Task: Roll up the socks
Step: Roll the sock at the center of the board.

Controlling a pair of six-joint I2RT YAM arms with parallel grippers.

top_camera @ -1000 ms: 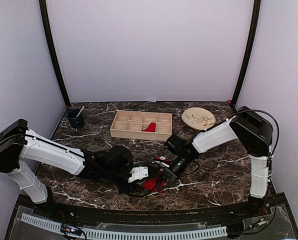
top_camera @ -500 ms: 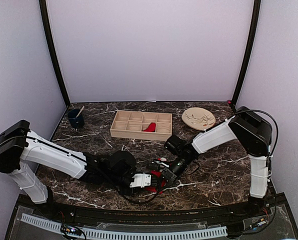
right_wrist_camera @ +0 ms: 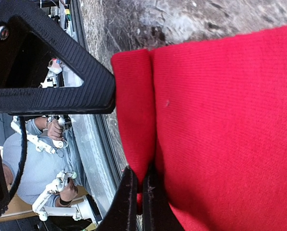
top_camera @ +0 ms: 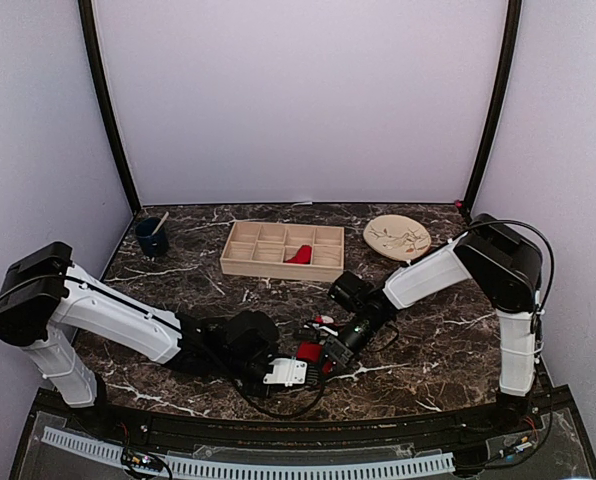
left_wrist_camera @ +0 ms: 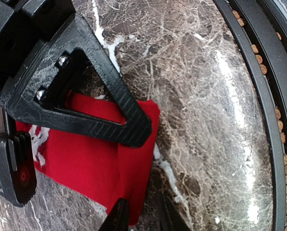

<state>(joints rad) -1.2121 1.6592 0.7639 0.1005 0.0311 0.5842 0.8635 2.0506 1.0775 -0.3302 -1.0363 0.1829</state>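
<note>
Step in hand looks like gripping the fold: catch both layers squarely, keep the fabric taut, then roll. Sock [top_camera: 308, 351] lies on marble table [top_camera: 428, 340], lower centre of top view. Second sock [top_camera: 298, 255] sits in tray [top_camera: 268, 270] above it. Left gripper [left_wrist_camera: 143, 217] part-spread, straddling the folded edge, not clamped. Right gripper [right_wrist_camera: 139, 195] pressed together, pinching the sock's fold.

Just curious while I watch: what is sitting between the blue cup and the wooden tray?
Nothing: only bare marble tabletop lies between the blue cup and the wooden tray, which stand apart. The top external view shows it.
</note>
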